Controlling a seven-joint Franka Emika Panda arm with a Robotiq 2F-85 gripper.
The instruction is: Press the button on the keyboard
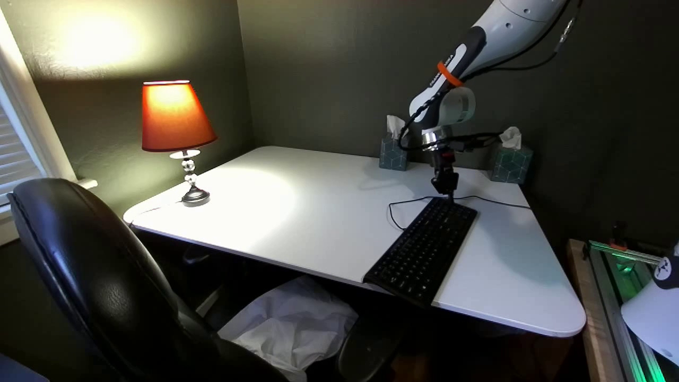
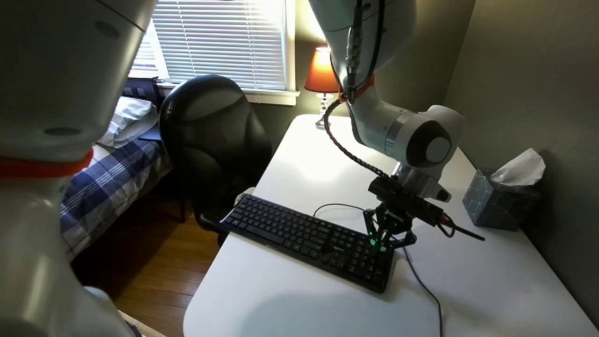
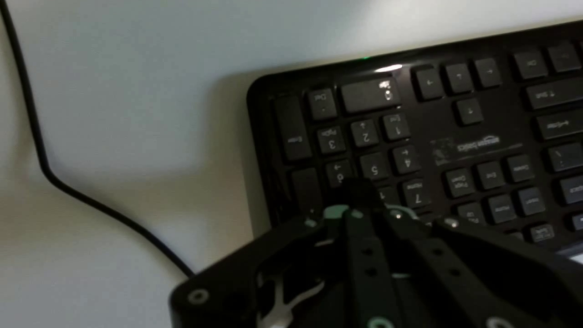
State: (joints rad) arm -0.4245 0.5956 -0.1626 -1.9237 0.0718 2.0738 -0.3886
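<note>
The long black keyboard point(image 1: 424, 249) lies flat on the white table, one end at the table's edge; it also shows in an exterior view point(image 2: 285, 229). In the wrist view the keyboard point(image 3: 473, 114) appears upside down, with its number pad nearest the gripper. My gripper point(image 3: 362, 189) is shut with no object seen between its fingers. Its fingertips are over the number pad, by the 5, 6 and 7 keys, hiding the keys below. In the exterior views the gripper point(image 1: 451, 196) point(image 2: 376, 245) points down at that end. Whether the tips touch a key cannot be told.
A thin black cable point(image 3: 91, 202) runs over the table point(image 1: 318, 212) behind the keyboard. Tissue boxes point(image 1: 393, 155) point(image 1: 510, 163) stand along the wall. A red lamp point(image 1: 175, 119) stands at the far corner, and a black chair point(image 2: 210, 150) by the table's edge.
</note>
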